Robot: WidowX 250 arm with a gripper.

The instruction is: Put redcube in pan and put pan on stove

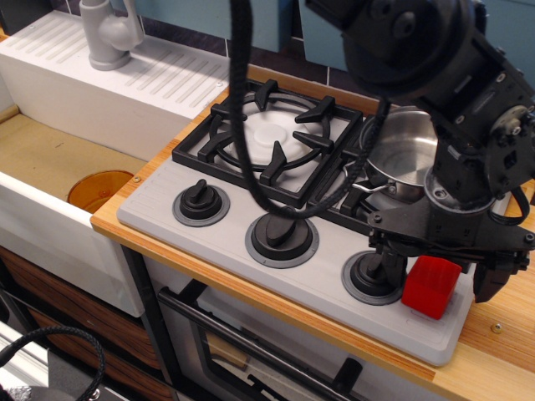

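The redcube (430, 286) is a small bright-red block with flat faces, sitting on the front right corner of the stove (226, 242), just right of the rightmost knob. The pan (405, 153) is a small round shiny steel pot, upright and empty as far as its visible interior shows, with a thin wire loop handle on its left side; it rests on the right burner grate, partly hidden on its right. The stove is a light-grey two-burner cooktop with black grates, a white disc under the left grate, and three black knobs on grey rings along its front.
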